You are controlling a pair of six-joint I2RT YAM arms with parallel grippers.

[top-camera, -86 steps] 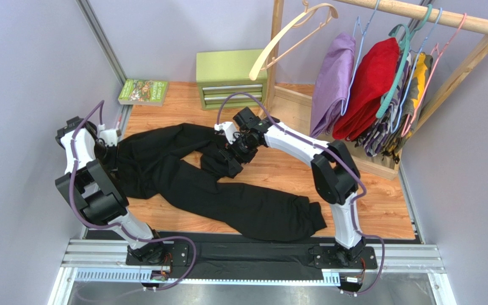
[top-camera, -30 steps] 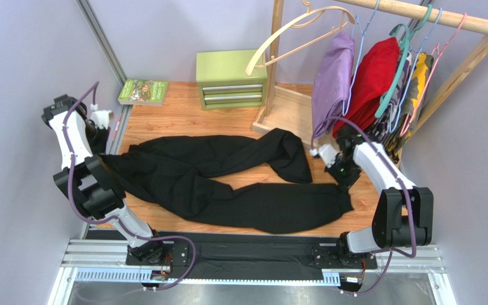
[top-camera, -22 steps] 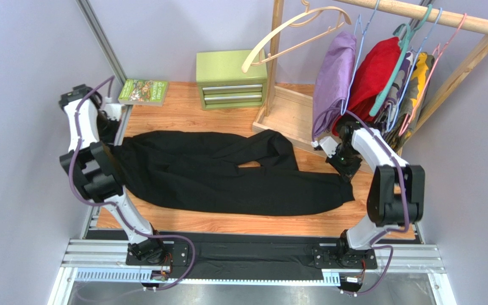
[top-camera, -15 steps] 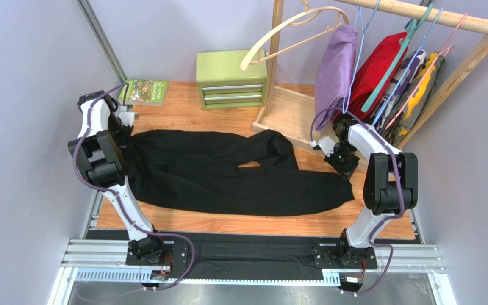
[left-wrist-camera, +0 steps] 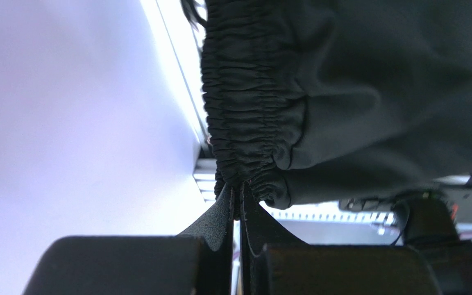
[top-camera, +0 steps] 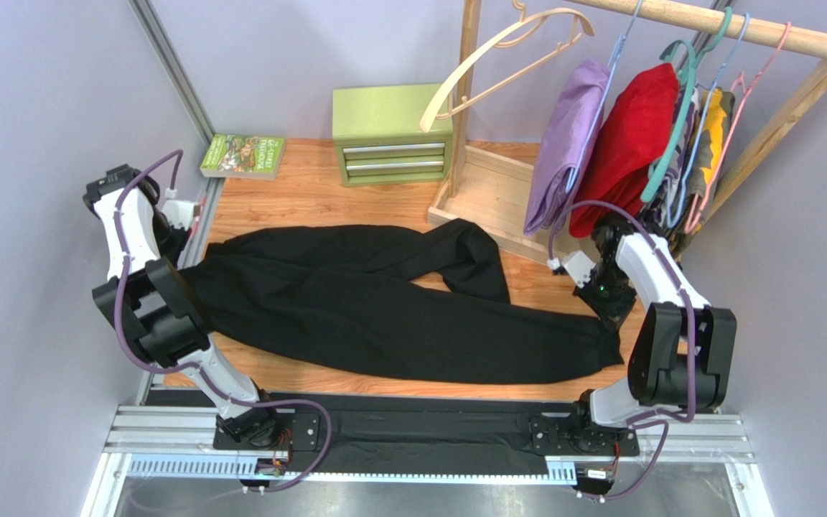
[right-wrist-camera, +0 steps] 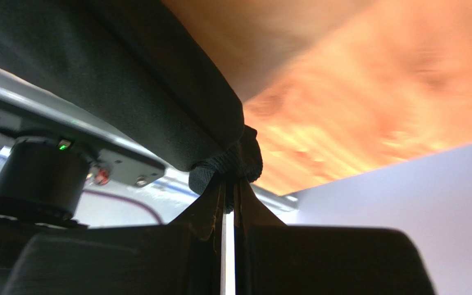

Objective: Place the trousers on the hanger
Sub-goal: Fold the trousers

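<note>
We hold the trousers point(top-camera: 385, 312) along the surface point(top-camera: 310, 194), long axis left-right. Left pincer point(left-wrist-camera: 237, 198) clamps the waistband point(left-wrist-camera: 244, 92), right pincer point(right-wrist-camera: 227, 183) clamps 1 cuff point(right-wrist-camera: 229, 167). The hanger point(top-camera: 499, 59) hangs beyond, back-right on the rail point(top-camera: 709, 24). The right arm is nearer.

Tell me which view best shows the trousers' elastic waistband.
Left wrist: the gathered waistband runs close up, pinched by the left gripper. Top external shows the trousers whole, without elastic detail; right wrist shows only a hem.
</note>
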